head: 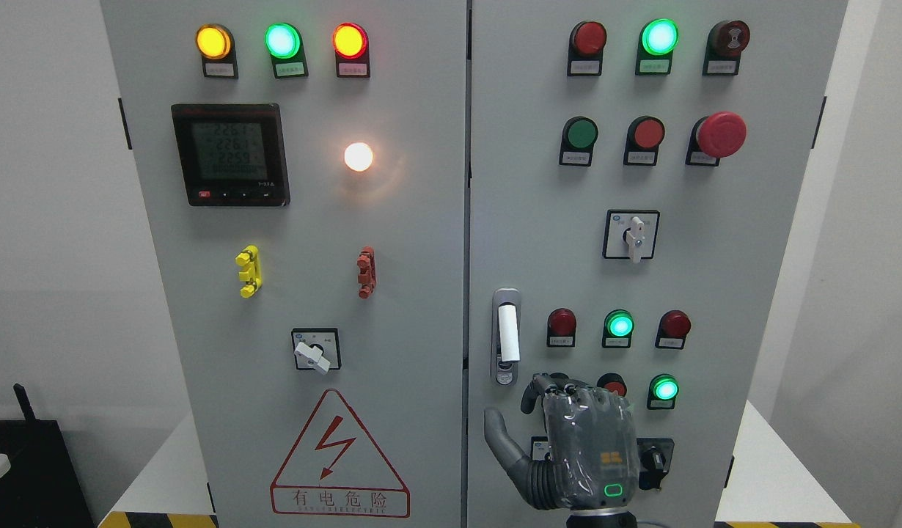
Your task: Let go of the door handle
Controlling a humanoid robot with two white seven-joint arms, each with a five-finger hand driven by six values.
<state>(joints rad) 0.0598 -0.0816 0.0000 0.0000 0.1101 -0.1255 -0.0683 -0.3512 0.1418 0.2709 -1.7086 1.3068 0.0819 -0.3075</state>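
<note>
The door handle [506,336] is a white lever in a silver recessed plate, upright at the left edge of the grey cabinet's right door [759,293]. My right hand [561,433] comes up from the bottom edge, just below and to the right of the handle, and is apart from it. Its thumb [499,440] is spread to the left, the fingers [546,385] are loosely bent toward the door, and it holds nothing. Both doors look closed. The left arm is not in view.
The right door carries red and green lamps, a red emergency button [721,134] and a rotary switch [631,235]. A black knob [653,460] sits right of my hand. The left door [422,293] has a meter [229,154] and a warning triangle [339,455].
</note>
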